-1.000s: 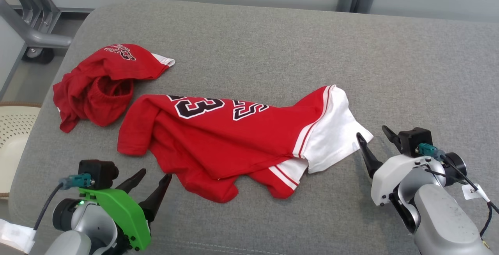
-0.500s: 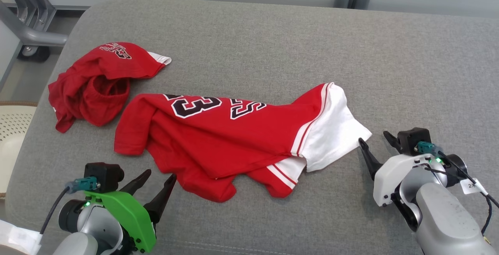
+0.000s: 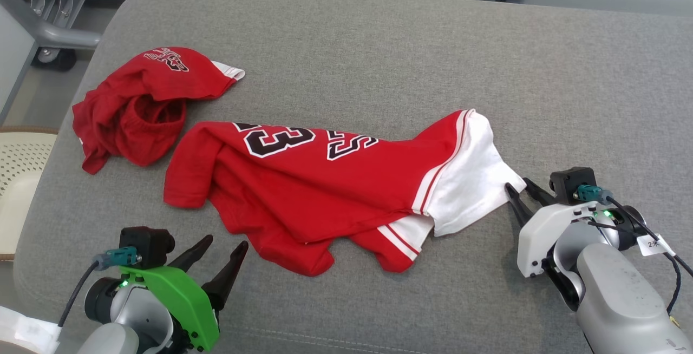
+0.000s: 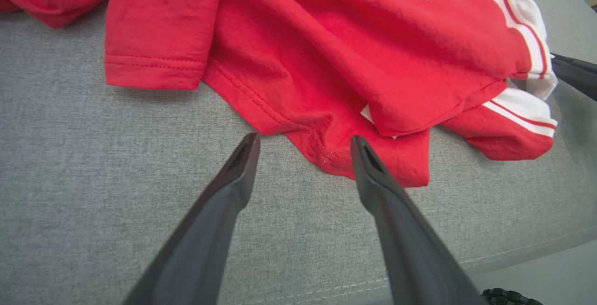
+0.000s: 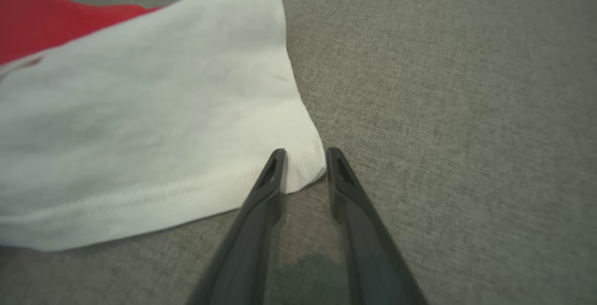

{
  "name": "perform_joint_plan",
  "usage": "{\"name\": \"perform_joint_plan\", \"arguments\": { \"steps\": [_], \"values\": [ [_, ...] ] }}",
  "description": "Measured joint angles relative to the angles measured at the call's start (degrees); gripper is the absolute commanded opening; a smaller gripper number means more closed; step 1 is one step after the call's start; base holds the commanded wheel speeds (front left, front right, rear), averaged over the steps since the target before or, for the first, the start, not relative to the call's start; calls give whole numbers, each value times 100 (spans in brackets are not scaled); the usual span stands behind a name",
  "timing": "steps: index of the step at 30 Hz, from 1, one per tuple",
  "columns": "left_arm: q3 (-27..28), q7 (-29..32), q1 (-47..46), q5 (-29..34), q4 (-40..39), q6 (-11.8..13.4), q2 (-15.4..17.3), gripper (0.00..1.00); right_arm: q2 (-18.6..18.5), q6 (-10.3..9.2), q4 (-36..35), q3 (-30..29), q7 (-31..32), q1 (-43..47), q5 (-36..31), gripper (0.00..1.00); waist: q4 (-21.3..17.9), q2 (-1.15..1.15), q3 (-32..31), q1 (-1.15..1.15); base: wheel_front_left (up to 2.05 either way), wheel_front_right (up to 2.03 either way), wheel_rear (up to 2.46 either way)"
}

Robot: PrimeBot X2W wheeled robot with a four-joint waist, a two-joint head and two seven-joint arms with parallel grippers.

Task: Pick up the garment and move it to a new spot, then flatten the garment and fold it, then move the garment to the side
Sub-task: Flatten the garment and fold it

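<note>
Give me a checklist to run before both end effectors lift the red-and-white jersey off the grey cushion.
1. The white corner of the jersey lies between the right end effector's fingers: ok.
2. Right jaws closed on that corner: not ok, a gap shows between them.
3. The left end effector is open with the red hem at its tips: ok.
4. Left grip on the hem: not ok, nothing is pinched yet.
5. The crumpled red garment is free of the jersey: ok, though their edges lie very close.
</note>
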Motion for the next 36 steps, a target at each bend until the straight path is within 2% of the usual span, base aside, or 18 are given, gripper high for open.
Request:
{"name": "perform_joint_plan", "arguments": {
  "steps": [1,2,4,5,9,14,19,27,36],
  "values": [
    [0,0,-1,0,4,0,-1,100,-1,0,12,4,0,-4,0,34,4,0,4,0,0,0,0],
    [0,-1,-2,0,10,-1,-1,100,1,1,27,11,0,-14,4,10,6,0,8,0,0,0,0],
    [0,-9,-4,0,18,-1,-1,100,8,1,33,22,0,-26,23,10,8,0,12,0,0,0,0],
    [0,-19,-7,0,30,-1,-1,100,31,3,41,23,0,-44,67,0,8,0,14,0,0,0,0],
    [16,-76,-8,0,77,-1,-13,100,209,53,-73,32,-13,-223,380,0,-47,0,36,0,0,0,0],
    [4,-138,-11,1,140,-7,-36,100,243,59,-682,92,-68,-794,664,0,-164,0,27,0,0,0,0],
    [-151,-145,-16,42,170,-51,-161,100,53,59,-1245,568,-42,-1171,767,0,-236,0,-37,0,0,0,0],
    [-467,-179,-17,54,345,-94,-423,100,-293,59,-2120,1229,411,-1504,1392,0,-318,0,-240,0,0,0,0],
    [-567,-300,-21,167,559,-99,-542,100,-789,60,-2757,1109,772,-1833,1639,0,-405,0,-399,0,0,0,0]
  ]
}}
